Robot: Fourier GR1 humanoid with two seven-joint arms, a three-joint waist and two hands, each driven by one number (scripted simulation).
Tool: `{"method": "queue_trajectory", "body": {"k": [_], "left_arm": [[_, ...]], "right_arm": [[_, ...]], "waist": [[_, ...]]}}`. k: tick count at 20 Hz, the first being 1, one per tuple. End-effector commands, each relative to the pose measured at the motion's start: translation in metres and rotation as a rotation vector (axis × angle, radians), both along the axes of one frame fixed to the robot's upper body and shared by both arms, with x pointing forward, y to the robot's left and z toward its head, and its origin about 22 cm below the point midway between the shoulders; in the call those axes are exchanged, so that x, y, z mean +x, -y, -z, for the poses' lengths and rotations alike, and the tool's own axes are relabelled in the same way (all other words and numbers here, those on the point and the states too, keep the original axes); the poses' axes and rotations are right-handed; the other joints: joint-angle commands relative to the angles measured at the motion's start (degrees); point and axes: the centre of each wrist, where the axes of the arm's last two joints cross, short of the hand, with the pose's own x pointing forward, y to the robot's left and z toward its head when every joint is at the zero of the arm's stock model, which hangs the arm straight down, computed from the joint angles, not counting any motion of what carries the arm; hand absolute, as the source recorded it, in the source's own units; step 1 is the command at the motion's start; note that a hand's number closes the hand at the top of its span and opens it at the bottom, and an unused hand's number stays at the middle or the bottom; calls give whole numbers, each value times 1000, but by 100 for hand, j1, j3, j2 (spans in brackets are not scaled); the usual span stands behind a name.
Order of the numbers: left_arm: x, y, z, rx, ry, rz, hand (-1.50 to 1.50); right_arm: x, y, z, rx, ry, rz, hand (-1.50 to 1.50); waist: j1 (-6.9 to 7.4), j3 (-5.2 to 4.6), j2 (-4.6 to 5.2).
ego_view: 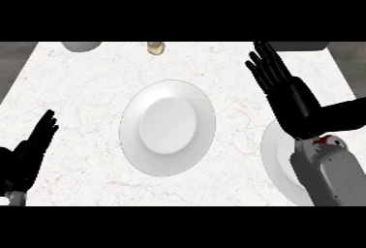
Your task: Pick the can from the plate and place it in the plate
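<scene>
- left hand (30,147) low at the left edge of the worktop (79,87); fingers straight and relaxed, holding nothing; looks parked out of the way, resting, so the right side can do the job
- top edge, left of centre: part of a grey rounded thing (80,46), cut off by the frame; cannot tell what it is
- just right of that at the top edge, a small tan object (157,47), mostly cropped; not identifiable
- centre plate (167,127): white, bare, nothing on it; sits mid-worktop within reach of either arm; judged to be the drop-off plate
- right hand (286,94) raised over the worktop between the two plates, fingers stretched out straight and released, gripping nothing; palm angled toward the centre; well apart from the centre plate
- right plate (275,160) at the lower right, largely hidden by the grey forearm (332,174); judged to be the pick-up plate
- can (329,141): only a small red and white sliver shows by the wrist, over the right plate; probably the can but too hidden to be sure; whether it stands or lies, cannot tell
- judgement: pick not yet done; hand open and past the can, so it needs to come back toward the right plate before closing; risk is the forearm knocking the can while it moves
</scene>
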Motion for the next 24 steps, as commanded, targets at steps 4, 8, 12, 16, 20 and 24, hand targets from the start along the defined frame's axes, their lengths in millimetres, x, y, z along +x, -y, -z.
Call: {"method": "queue_trajectory", "body": {"k": [4, 8, 12, 16, 20, 24], "left_arm": [[-2, -2, -9, 176, 124, 3, 0], [-16, 5, 5, 200, 118, 30, 0], [-17, 11, 8, 203, 123, 51, 0], [-5, 17, -10, 200, 131, 36, 0], [-24, -6, 12, 213, 131, 31, 0], [-16, 16, 11, 213, 132, 57, 0]], "right_arm": [[-9, 88, 9, 323, -82, -86, -150], [-22, 181, 1, 66, -9, 254, -150], [-65, 211, 66, 252, 61, 395, -150], [-111, 244, 74, 317, 107, 413, -150], [-122, 287, 49, 183, 66, 241, -150], [-121, 297, 32, -101, -4, 131, -150]], "waist": [[-23, -60, -6], [-61, -71, 9], [-37, -71, -8], [-22, -79, -26], [57, -84, -17], [84, -78, -2]]}}
